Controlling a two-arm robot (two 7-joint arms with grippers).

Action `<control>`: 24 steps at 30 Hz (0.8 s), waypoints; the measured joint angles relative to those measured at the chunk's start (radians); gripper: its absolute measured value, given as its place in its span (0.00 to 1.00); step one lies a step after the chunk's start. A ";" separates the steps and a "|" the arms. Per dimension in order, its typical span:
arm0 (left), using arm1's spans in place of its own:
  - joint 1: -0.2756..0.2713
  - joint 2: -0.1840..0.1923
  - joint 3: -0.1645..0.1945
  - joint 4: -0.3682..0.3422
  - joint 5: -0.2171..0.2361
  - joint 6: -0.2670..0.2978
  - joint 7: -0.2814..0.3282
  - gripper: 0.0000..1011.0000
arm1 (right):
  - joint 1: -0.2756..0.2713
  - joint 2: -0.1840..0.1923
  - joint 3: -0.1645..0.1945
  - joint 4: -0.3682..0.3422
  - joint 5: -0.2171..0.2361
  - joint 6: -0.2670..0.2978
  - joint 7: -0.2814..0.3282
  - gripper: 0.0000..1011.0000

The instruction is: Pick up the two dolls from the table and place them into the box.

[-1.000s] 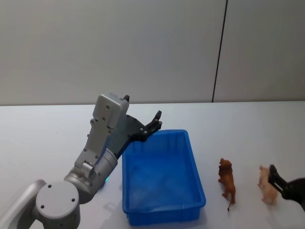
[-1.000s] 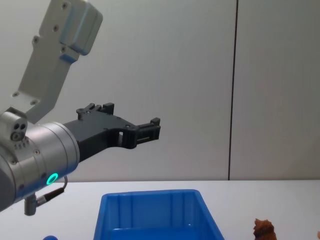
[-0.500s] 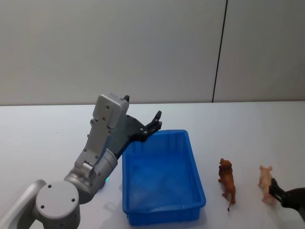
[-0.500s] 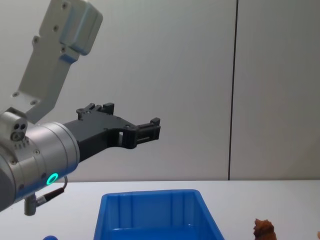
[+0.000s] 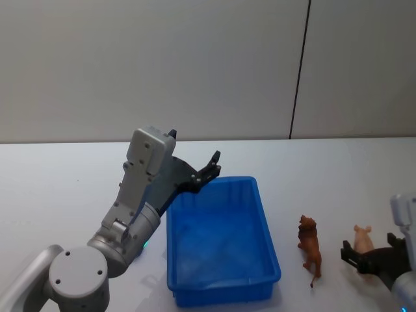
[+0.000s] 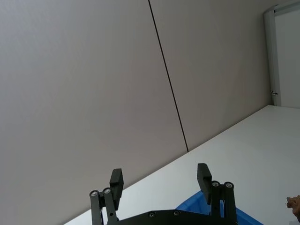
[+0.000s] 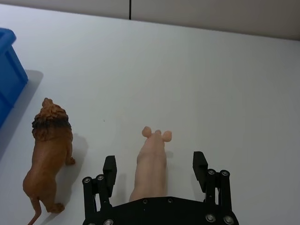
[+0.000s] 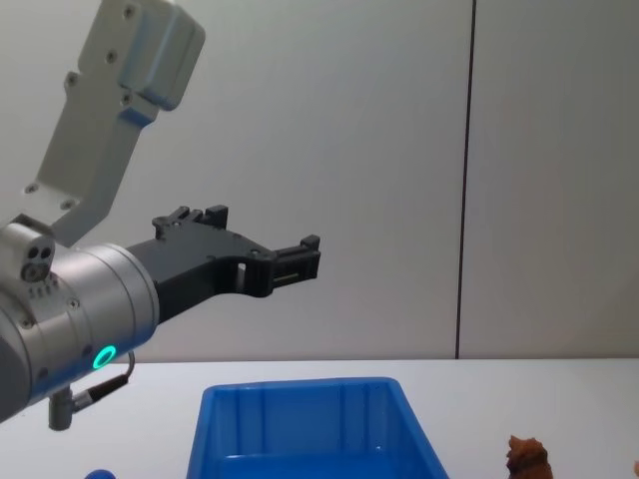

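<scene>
— How far along is it?

— Hardly started, I'd say. The big blue plastic box (image 5: 224, 285) looks to have nothing in it, and both dolls stand on the white worktop (image 5: 338, 175) to its right. The reddish-brown toy lion (image 5: 310, 250) is nearer the box, and the pale pink toy pig (image 5: 363, 239) is just past it. So two pick-ups and two drops are left.

— Which one is it going for?

— The pig. The right pincer (image 7: 154, 161) sits low over the worktop with its black fingers (image 7: 200, 164) spread wide, one on each side of the pig's body. Neither touches it, as far as I can see. The pig's head points away from the pincer. The lion stands just beside, outside the fingers.

— And the other arm?

— The left pincer (image 5: 211, 166) hangs in the air over the box's far left corner, fingers apart, holding nothing.
</scene>
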State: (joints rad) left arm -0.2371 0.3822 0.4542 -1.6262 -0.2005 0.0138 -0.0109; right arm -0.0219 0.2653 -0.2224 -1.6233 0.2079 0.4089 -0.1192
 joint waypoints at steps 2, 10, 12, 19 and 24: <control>0.000 0.000 0.000 0.000 0.000 0.000 0.000 0.99 | 0.015 -0.009 -0.001 0.019 -0.005 0.015 0.004 0.99; 0.000 0.000 0.000 0.000 0.000 0.000 0.000 0.99 | 0.041 -0.030 -0.003 0.059 -0.012 0.062 -0.009 0.99; 0.000 0.000 0.000 0.000 0.000 0.000 0.000 0.99 | 0.046 -0.035 -0.004 0.067 -0.013 0.071 -0.013 0.98; 0.000 0.000 0.000 0.000 0.000 0.000 0.000 0.99 | 0.057 -0.045 -0.004 0.084 -0.016 0.089 -0.022 0.83; 0.000 0.000 0.000 0.000 0.000 0.000 0.000 0.99 | 0.061 -0.049 -0.004 0.089 -0.017 0.097 -0.026 0.72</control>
State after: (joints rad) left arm -0.2371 0.3822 0.4542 -1.6262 -0.2004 0.0138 -0.0109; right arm 0.0396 0.2161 -0.2269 -1.5344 0.1913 0.5060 -0.1447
